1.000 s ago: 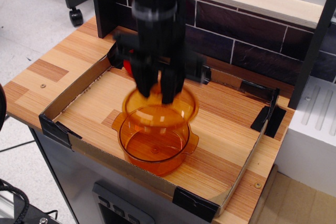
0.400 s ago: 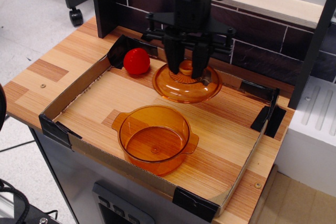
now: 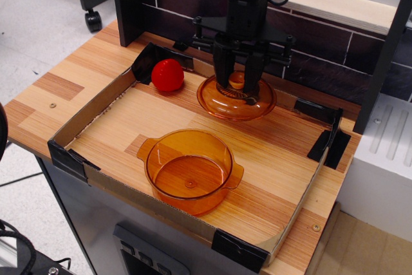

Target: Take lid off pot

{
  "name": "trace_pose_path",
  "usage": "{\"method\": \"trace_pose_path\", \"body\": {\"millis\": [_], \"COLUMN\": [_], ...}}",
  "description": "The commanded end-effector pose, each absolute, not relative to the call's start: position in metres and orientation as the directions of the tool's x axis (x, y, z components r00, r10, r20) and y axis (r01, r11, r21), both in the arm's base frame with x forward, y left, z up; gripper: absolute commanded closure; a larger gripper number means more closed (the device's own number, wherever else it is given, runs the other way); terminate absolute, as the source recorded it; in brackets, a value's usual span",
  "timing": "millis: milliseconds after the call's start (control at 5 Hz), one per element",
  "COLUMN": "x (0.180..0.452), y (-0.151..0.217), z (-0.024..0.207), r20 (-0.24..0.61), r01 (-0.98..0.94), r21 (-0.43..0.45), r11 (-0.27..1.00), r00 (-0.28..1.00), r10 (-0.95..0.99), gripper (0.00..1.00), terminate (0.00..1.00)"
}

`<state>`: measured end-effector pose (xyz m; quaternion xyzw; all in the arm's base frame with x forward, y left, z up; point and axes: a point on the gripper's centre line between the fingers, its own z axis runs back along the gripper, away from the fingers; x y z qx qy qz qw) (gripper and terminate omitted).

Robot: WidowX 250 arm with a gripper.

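Gripper [image 3: 237,83] pointing straight down, fingers either side of the lid's [image 3: 235,99] knob; looks clamped on it, which is why the lid hangs level under the gripper. Whether the lid touches the counter [image 3: 277,159] can't be told. Pot [image 3: 189,169] sits open, in front of the gripper and well apart, so the lid is clearly off. Red ball [image 3: 167,75] near the lid, on the gripper's side toward the tray's [image 3: 96,104] back corner. Likely left: release.
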<state>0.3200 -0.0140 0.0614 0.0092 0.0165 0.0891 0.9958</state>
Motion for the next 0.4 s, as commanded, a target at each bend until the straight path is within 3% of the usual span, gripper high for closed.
{"method": "trace_pose_path", "body": {"millis": [0, 200], "x": [0.3382, 0.3407], "y": [-0.0065, -0.0047], "z": [0.0662, 0.0666], "r20": [0.034, 0.026], "r01": [-0.181, -0.177], "r21": [0.040, 0.046], "r11": [0.983, 0.983], "r00": [0.983, 0.984], "r10": [0.179, 0.176], "gripper": [1.00, 0.00], "terminate": [0.00, 0.00]}}
